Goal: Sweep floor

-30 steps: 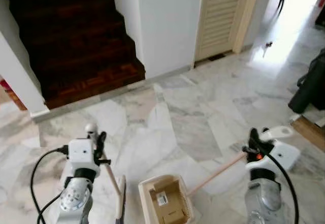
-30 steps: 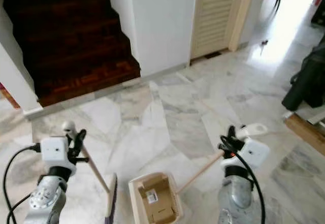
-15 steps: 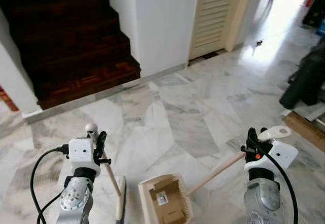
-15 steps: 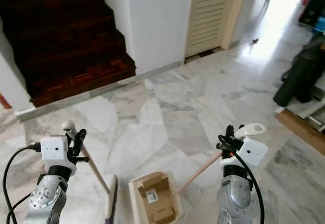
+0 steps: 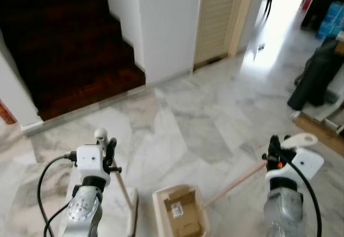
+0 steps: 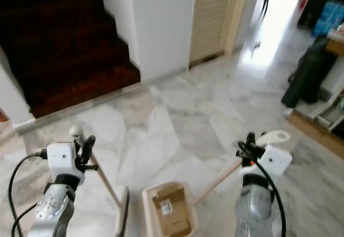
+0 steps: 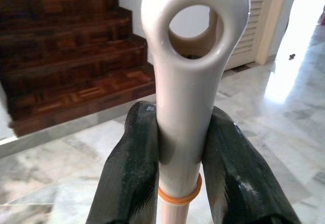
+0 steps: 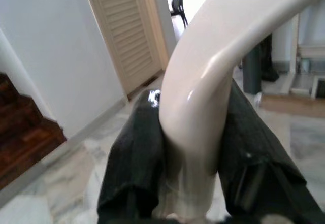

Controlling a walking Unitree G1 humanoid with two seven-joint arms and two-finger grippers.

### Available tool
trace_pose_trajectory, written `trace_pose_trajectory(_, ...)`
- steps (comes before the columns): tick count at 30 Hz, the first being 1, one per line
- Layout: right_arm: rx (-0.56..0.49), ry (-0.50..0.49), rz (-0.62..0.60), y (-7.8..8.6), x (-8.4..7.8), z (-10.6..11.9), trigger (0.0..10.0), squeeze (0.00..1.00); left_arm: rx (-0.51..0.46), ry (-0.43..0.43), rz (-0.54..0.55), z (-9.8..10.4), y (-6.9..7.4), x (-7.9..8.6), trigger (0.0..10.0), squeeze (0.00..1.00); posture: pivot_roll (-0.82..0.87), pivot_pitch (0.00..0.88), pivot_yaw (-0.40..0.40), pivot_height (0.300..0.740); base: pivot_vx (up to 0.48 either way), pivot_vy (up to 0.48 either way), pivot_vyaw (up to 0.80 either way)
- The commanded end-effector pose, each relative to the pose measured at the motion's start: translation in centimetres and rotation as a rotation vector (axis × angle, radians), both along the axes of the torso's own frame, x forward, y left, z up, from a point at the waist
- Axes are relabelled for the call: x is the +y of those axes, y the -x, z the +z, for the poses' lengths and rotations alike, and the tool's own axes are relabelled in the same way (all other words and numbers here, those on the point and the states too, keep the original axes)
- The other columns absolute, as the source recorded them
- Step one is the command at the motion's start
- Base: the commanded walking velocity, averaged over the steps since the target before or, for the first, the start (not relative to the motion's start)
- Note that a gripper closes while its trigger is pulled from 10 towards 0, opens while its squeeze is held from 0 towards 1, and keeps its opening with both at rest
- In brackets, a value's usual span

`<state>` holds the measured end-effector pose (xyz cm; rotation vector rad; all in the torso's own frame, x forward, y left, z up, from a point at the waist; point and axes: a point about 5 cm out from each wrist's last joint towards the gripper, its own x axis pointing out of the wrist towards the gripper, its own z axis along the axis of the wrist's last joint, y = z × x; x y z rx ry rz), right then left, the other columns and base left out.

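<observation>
My left gripper (image 5: 109,155) is shut on the cream top of the broom handle (image 7: 188,102); its black fingers (image 7: 133,178) press both sides. The wooden broom handle (image 5: 122,186) slants down to the broom head (image 5: 131,215) on the marble floor. My right gripper (image 5: 275,152) is shut on the curved cream dustpan handle (image 8: 213,82), whose wooden shaft (image 5: 236,182) runs down to the beige dustpan (image 5: 180,213). Cardboard scraps (image 5: 183,215) lie inside the dustpan, between the two arms at the near edge of the eye views.
Dark wooden stairs (image 5: 64,49) rise at the far left beside a white wall (image 5: 166,27). A louvred door (image 5: 215,16) stands beyond it. A black bag (image 5: 314,78) and wooden furniture (image 5: 322,135) sit at the right. Open marble floor (image 5: 204,119) lies ahead.
The whole view has shifted: the camera has turned right, bringing more of the bright hallway and black bag into sight. Both grippers keep the same hold on their handles.
</observation>
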<state>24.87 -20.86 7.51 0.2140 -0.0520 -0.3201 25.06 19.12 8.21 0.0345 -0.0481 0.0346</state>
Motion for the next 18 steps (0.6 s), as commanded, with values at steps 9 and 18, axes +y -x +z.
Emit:
trace_pose_trajectory(9,-0.040,-0.026,0.011,-0.60,0.60,1.28,10.0,0.00,-0.046,0.000,0.005,1.25,-0.32,-0.15,8.9,0.00,0.00,0.000,0.004,0.740,0.000,0.334,0.00)
trace_pose_trajectory(18,-0.024,-0.024,0.012,-0.58,0.59,1.25,10.0,0.00,-0.045,0.003,0.009,1.31,-0.20,-0.20,8.9,0.00,0.00,0.000,0.001,0.740,0.000,0.335,0.00)
